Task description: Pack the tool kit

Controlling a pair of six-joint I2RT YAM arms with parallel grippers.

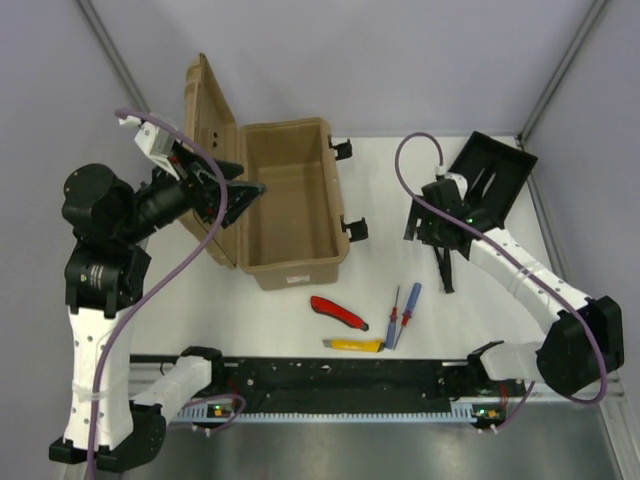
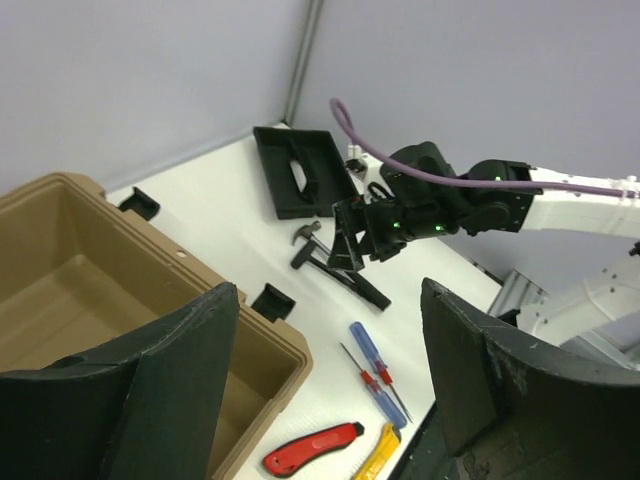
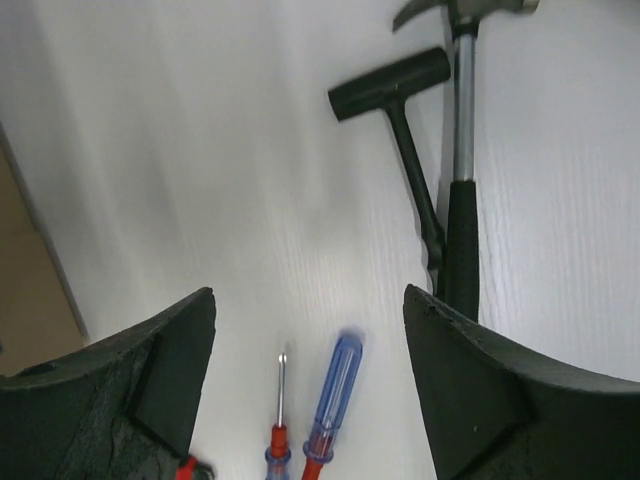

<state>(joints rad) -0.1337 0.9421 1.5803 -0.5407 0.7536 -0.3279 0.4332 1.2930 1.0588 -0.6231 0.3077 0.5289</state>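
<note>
your tan toolbox (image 1: 290, 205) stands open at the far left of the worktop (image 1: 250, 320). its lid (image 1: 210, 150) is raised on the left side and its two black latches (image 1: 355, 228) hang on the right wall. inside, you see only the bare tan floor and walls; none of the tools lies in it.

the left gripper (image 1: 250, 195) hovers at the left rim of the toolbox, just beside the lid. its fingers (image 2: 170, 370) are wide apart and hold nothing.

the black divided tray (image 1: 490, 180) lies turned at an angle in the far right corner, well apart from the toolbox. its compartments look dark, and i cannot tell if anything is in them.

the right gripper (image 1: 437, 240) hangs just in front of the tray, over two hammers on the worktop. these are a claw hammer (image 3: 462, 210) with a steel shaft and black grip, and an all-black hammer (image 3: 390, 85) just beside it. this gripper's fingers (image 3: 470, 380) are also spread apart, with nothing between them.

nearer to you, in front of the toolbox, lie the red utility knife (image 1: 338, 312) and the yellow utility knife (image 1: 355, 345). right of them two blue-handled screwdrivers (image 1: 408, 310) lie side by side. all four are flat on the worktop.
</note>
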